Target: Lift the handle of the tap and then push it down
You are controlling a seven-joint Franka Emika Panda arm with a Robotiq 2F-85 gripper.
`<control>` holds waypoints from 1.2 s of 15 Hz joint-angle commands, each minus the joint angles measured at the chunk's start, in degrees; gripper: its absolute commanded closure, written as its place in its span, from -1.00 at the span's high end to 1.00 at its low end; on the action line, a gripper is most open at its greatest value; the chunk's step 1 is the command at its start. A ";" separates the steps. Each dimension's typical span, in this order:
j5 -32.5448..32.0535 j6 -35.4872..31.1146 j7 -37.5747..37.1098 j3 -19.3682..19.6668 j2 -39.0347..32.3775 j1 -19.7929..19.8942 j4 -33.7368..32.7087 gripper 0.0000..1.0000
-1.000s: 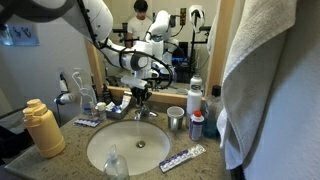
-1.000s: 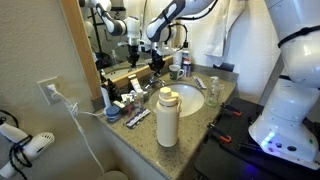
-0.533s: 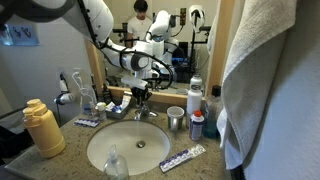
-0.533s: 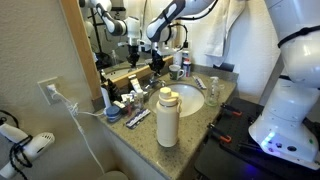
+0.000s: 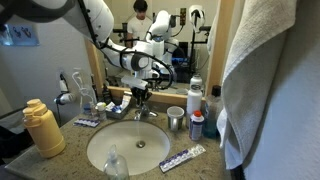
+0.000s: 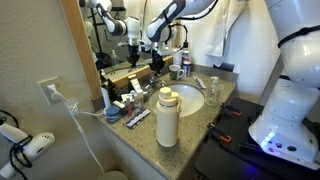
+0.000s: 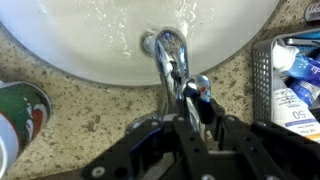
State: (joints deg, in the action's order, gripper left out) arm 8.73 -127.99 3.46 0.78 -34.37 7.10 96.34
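My hand (image 7: 200, 114) sits over the tap (image 7: 170, 52) at the tabletop's (image 7: 80, 105) back edge behind the basin (image 7: 90, 40), fingers (image 7: 186, 122) either side of the handle (image 7: 200, 88) so a lift should carry it up — though whether they actually clamp it I cannot tell from here.

Warm indoor light in both exterior views, soft pictures with little fine detail, bright glare on the white basin (image 7: 90, 30) in the wrist view, dark blurred gripper (image 7: 190, 100) at its lower edge.
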 commanded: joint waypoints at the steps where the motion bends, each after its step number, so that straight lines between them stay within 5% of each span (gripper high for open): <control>1: 0.99 3.51 1.53 -0.82 1.31 0.74 6.42 -0.88; 8: 0.97 3.49 1.71 -0.74 0.89 0.79 6.10 -0.88; 9: 0.09 0.14 0.79 -0.12 -0.06 0.22 -0.09 -0.52; 18: 0.12 0.14 0.79 -0.12 -0.06 0.23 -0.09 -0.52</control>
State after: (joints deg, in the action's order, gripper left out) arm 8.89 -128.01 4.25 0.66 -34.40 7.29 96.38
